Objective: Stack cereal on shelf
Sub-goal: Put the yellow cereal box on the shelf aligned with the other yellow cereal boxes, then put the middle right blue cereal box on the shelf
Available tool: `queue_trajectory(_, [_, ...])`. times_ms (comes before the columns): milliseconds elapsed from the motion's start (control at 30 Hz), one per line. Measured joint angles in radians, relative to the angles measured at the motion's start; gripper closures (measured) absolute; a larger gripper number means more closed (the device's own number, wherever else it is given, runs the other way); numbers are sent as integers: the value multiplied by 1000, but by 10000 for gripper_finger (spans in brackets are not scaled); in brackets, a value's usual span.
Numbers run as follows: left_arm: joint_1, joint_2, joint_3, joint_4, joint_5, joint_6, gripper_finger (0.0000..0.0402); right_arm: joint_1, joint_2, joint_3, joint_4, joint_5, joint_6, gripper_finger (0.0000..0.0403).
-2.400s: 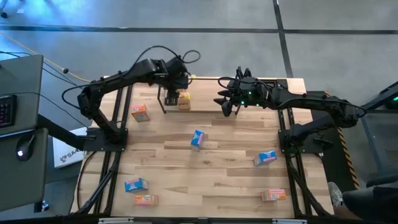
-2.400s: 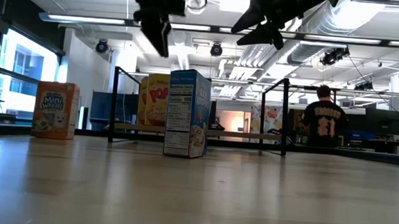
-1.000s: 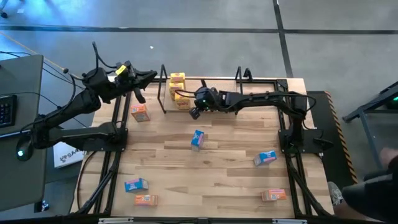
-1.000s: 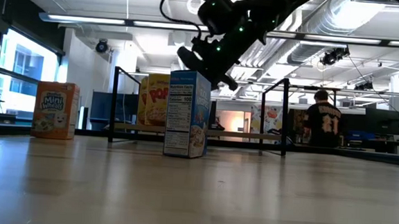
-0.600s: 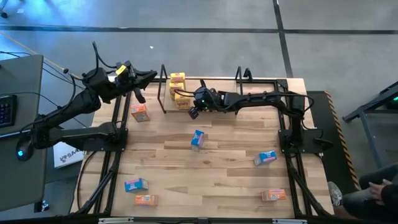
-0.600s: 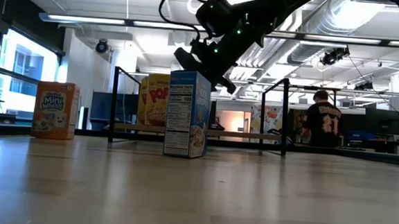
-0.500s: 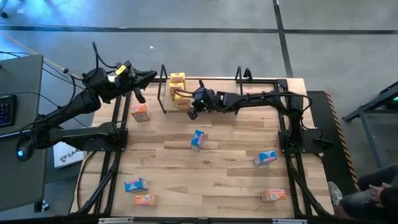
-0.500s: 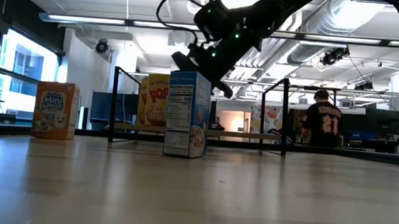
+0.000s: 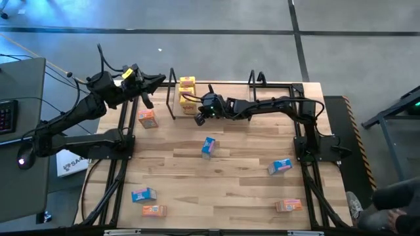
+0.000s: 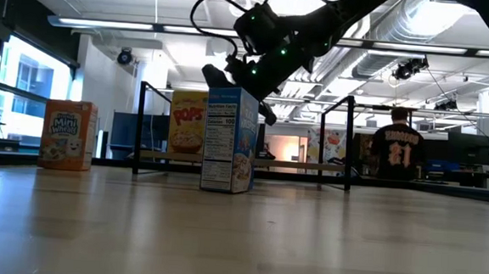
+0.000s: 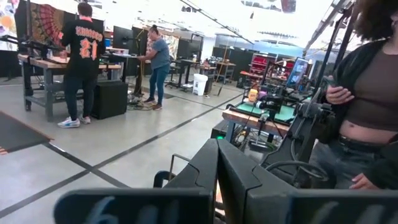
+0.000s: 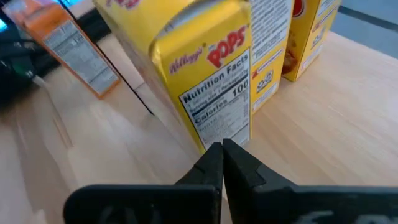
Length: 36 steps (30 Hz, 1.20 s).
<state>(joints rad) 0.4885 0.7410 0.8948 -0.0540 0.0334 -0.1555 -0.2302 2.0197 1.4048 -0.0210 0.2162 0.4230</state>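
Observation:
The shelf (image 9: pixel 254 79) is a black rod frame at the table's far edge. Three yellow cereal boxes (image 9: pixel 187 82) (image 9: pixel 185 99) stand upright on the wood at its left end. My right gripper (image 9: pixel 199 118) is shut, reaching in from the right, with its tips at the nearest yellow box (image 12: pixel 205 74). An orange box (image 9: pixel 147 118) stands just left of the shelf. A blue box (image 9: pixel 208 147) stands upright at mid-table and hides part of the yellow box (image 10: pixel 188 121) in the low view. My left gripper (image 11: pixel 217 168) is shut, raised over the far left corner. My right gripper presses its shut fingertips (image 12: pixel 214 155) against the yellow box's narrow nutrition-facts side, near its lower edge (image 12: pixel 225 135). The fingers come slanting down from the table's right and near side. The box stands upright on the wood.
More boxes lie on the table: a blue one (image 9: pixel 280 166) at the right, a blue one (image 9: pixel 143 195) and an orange one (image 9: pixel 154 210) near left, an orange one (image 9: pixel 289 206) near right. Black table-edge frames (image 9: pixel 118 170) run along both sides. People stand in the room behind.
My right gripper has gone toward the table's left and shut. The nearest yellow box has slid toward the shelf's left end, its printed front still facing the near edge.

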Motion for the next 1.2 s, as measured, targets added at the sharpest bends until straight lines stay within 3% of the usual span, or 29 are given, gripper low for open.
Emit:
queue_trajectory(433, [0,0,1,0,0,0,401,-12,47,0,139,4,-25,403])
queue_trajectory(667, [0,0,1,-1,0,0,401,-15,17,-1,68,5,-93,403])
queue_trajectory(1000, [0,-49,-12,-104,72,51,401,-10,-241,-16,-295,-34,-258,403])
queue_trajectory(1200, [-1,-131,-254,204,123,-97,401,14,-509,-275,-209,-36,-163,403])
